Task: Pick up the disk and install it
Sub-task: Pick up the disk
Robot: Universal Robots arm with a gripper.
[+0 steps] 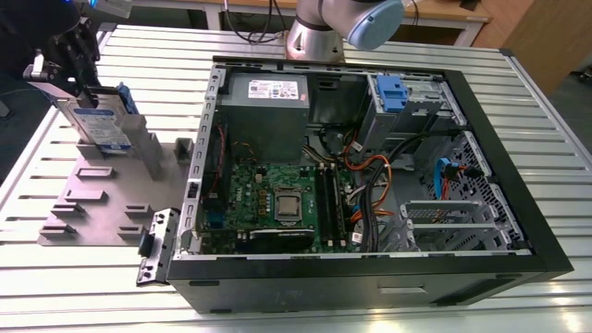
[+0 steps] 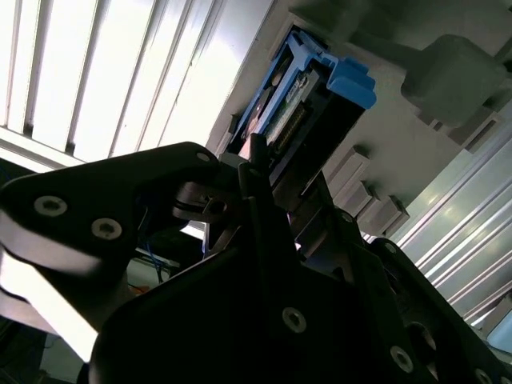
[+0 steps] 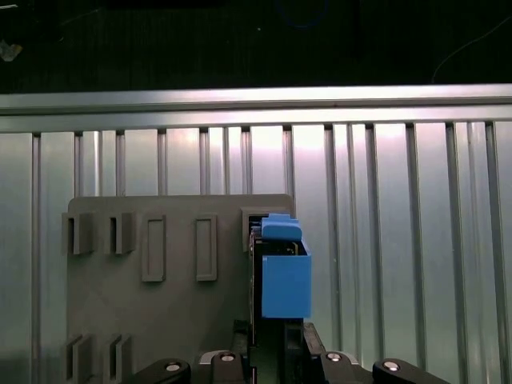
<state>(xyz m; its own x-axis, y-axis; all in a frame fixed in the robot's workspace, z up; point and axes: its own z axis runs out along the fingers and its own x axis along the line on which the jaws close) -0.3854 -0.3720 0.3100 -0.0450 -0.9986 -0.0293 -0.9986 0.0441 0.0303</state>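
ribbed metal table [image 1: 370, 48] | fingers [image 2: 260, 208] pinch flat silver disk [image 1: 97, 121] (blue rails) | grey slotted plate [image 1: 102, 208]

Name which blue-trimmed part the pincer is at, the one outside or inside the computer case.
The disk, standing on edge in the grey holder plate outside the case, at the pincer; the blue latch sits inside.
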